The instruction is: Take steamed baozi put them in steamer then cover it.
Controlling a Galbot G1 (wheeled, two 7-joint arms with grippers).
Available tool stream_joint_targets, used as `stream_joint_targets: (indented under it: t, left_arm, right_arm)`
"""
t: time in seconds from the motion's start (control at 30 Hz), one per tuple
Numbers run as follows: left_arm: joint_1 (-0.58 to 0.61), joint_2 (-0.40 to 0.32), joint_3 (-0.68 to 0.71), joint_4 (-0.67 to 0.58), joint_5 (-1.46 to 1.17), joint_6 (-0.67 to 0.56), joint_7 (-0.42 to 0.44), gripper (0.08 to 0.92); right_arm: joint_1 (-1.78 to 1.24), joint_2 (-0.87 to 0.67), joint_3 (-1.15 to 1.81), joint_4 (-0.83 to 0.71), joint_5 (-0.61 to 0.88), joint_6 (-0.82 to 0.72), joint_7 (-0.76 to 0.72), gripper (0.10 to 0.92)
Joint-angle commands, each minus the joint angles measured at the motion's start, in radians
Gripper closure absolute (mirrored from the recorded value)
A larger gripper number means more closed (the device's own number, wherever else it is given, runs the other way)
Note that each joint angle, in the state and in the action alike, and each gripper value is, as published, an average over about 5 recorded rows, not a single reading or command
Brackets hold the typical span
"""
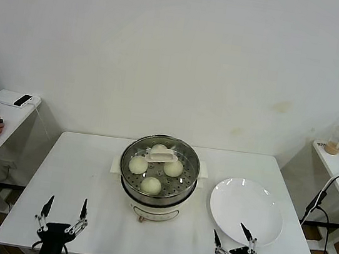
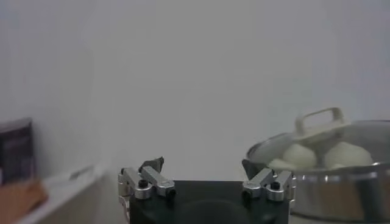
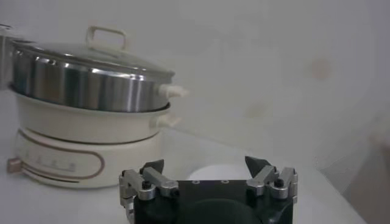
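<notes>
Both hands wait wide open and empty at the worktop's [image 1: 87,172] near edge: left hand [image 1: 64,212] lower left, right hand [image 1: 234,240] lower right by the bare white plate [image 1: 247,209]. Centre frame, the steamer [image 1: 159,182] holds four steamed baozi [image 1: 151,185] under its cover [image 1: 160,163]. Seemingly finished, so retreat without nudging it. Whether the cover seats evenly is unclear.

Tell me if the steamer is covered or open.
Covered: the glass lid sits on the steamer rim, with four baozi visible beneath it.
</notes>
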Motion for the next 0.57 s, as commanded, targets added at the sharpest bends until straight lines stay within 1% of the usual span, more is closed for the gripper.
stream_joint_targets:
  t: [0.03, 0.3, 0.47, 0.57]
  left_arm:
    - [0.096, -0.031, -0.038, 0.032, -0.137, -0.068, 0.014, 0.177]
    - [0.115, -0.05, -0.01, 0.032, -0.116, -0.074, 0.016, 0.177]
    - [0.113, -0.055, -0.003, 0.026, -0.119, -0.081, 0.006, 0.177]
    - [0.113, -0.056, -0.001, 0.025, -0.114, -0.078, 0.009, 0.177]
  right_arm:
    - [-0.026, -0.045, -0.051, 0.032, 0.076, -0.033, -0.014, 0.203]
    - [-0.044, -0.052, -0.087, 0.041, 0.088, -0.043, -0.002, 0.203]
    - [-0.051, -0.046, -0.108, 0.06, 0.051, -0.074, 0.009, 0.203]
    - [-0.047, -0.042, -0.113, 0.063, 0.057, -0.09, 0.022, 0.203]
